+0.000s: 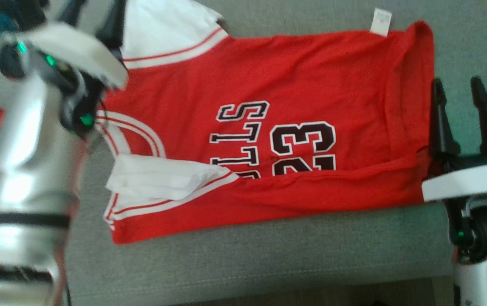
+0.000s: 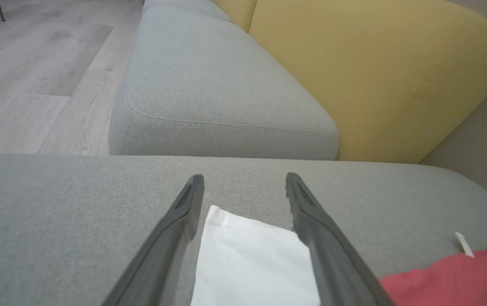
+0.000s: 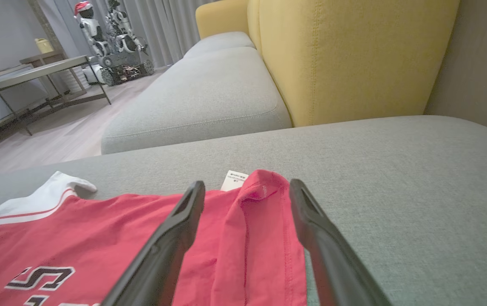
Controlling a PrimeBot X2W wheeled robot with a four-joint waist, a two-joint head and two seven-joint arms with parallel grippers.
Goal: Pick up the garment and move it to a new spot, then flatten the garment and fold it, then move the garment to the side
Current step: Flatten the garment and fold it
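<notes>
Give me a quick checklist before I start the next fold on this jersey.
1. Left tool open: ok, fingers apart on either side of the far sleeve.
2. Right tool open: ok, fingers apart over the hem.
3. Near long edge of the jersey folded over: ok, it covers the lower part of the lettering.
4. Cloth flat: not ok, the hem is ridged and the near sleeve is crumpled.
5. Jersey fully on the cushion: ok.
6. Tools touching the cloth: cannot tell.
</notes>
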